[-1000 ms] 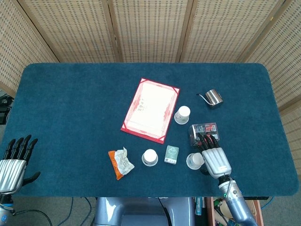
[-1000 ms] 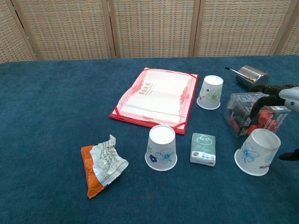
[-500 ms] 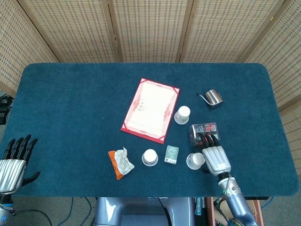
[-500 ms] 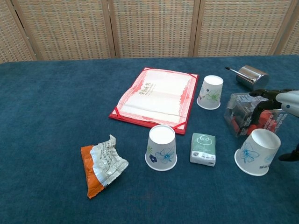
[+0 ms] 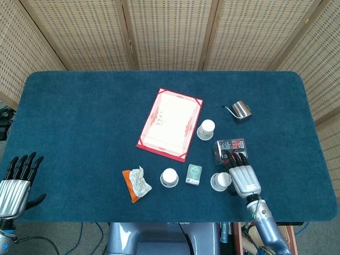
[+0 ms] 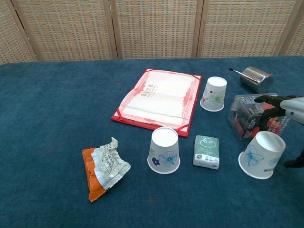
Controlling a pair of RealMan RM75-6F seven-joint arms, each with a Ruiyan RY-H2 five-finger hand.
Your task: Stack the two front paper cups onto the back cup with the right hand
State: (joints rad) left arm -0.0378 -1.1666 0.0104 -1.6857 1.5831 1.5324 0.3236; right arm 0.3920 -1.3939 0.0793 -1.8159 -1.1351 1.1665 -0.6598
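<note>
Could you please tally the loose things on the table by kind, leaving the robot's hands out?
Paper cups: 3
Red certificate folder: 1
Snack wrapper: 1
Tissue pack: 1
Clear box: 1
Steel pitcher: 1
Total: 8

Drew the right hand [image 5: 244, 178] slightly back toward the near table edge in the head view, off to the right of the front right cup [image 5: 219, 181]; slid further out of the chest view, leaving only dark fingertips [image 6: 264, 99] over the clear box [image 6: 251, 117] and a thumb tip at the right border; left the front right cup a little more exposed; kept the left hand [image 5: 15, 183] still at the left corner.
</note>
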